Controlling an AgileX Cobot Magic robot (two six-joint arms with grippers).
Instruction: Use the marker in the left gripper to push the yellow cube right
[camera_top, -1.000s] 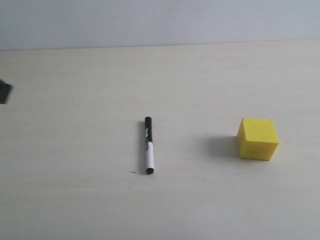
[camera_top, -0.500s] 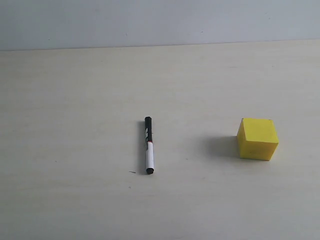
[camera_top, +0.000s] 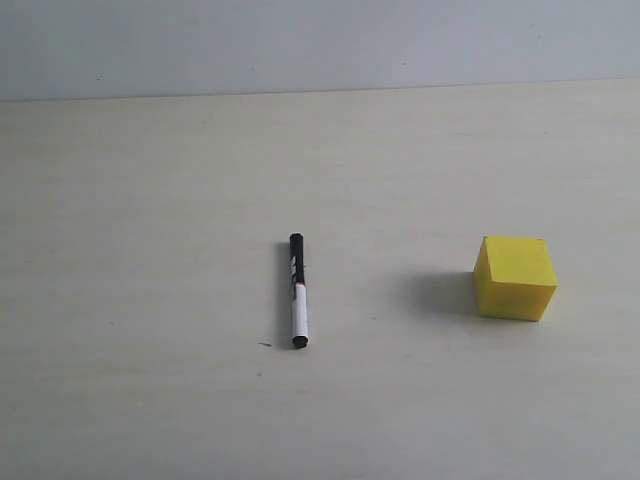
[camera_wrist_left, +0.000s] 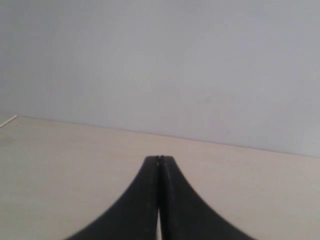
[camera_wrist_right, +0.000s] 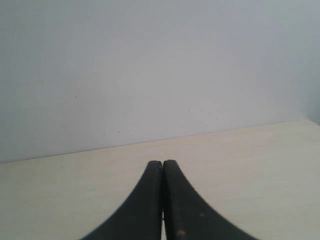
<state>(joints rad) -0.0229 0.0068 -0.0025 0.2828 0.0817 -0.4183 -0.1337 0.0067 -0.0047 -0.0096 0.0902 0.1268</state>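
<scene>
**Exterior view.** The marker (camera_top: 297, 291) lies flat and free on the pale counter (camera_top: 150, 200), near the middle of my view. Its long axis runs almost straight away from the camera. The far half is black and carries the printed label, the near half is white barrel, and the near tip is dark. A thin red band sits where black meets white.

The yellow cube (camera_top: 515, 278) rests on the counter to the right of the marker, well apart from it. It is at about the same depth and stands square on one face. Its top face and front face are in sight, and its soft shadow (camera_top: 435, 290) falls to the left, toward the marker. A plain grey wall (camera_top: 300, 40) closes the far edge of the counter.

**Left wrist view.** The left claw (camera_wrist_left: 160, 159) is closed to its narrowest. Its two black fingers (camera_wrist_left: 142, 192) meet tip to tip along a hairline seam, and I see nothing gripped between them. It hangs over bare counter and faces the wall. Neither the marker nor the cube appears in this view.

**Right wrist view.** The right claw (camera_wrist_right: 162, 163) is closed in the same way, its black fingers (camera_wrist_right: 145, 195) pressed together along their length. It is also over bare counter, with the wall behind.

I see both claws only through their own wrist cameras.
</scene>
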